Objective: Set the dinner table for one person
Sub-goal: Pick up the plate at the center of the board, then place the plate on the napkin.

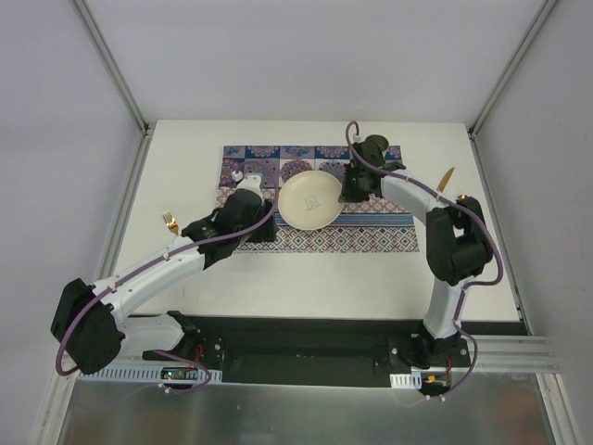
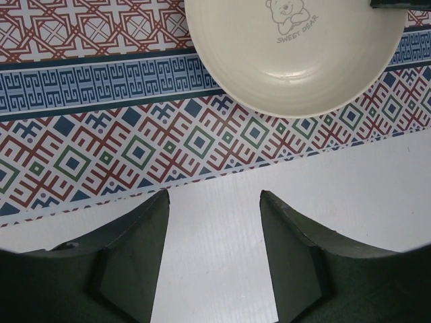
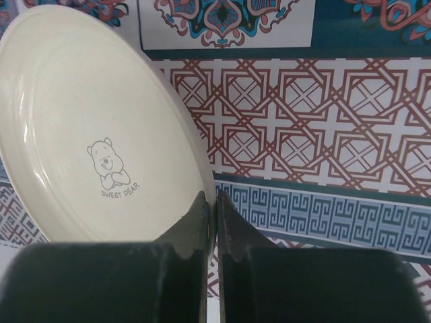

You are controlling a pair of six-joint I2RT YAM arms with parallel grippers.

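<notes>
Plate-placing step, I reckon: right gripper (image 3: 215,202) clamps the rim of the plate (image 3: 87,121) mid-placemat (image 3: 303,134), left gripper (image 2: 214,195) gapes empty by its near edge; next, probably a gentle release.

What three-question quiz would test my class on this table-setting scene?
1. True or false: the left tool is closed on the plate.
2. Multiple choice: the words printed on the plate are A) SWEET DEAR, B) GOOD DAY, C) HONEY POT.
3. Fill the gap: the gold fork lies on the bare dinner table, on the ___ arm's side of the placemat.

Key
1. False. It stands open and empty; the right tool pinches the plate's rim.
2. A.
3. Left.
</notes>
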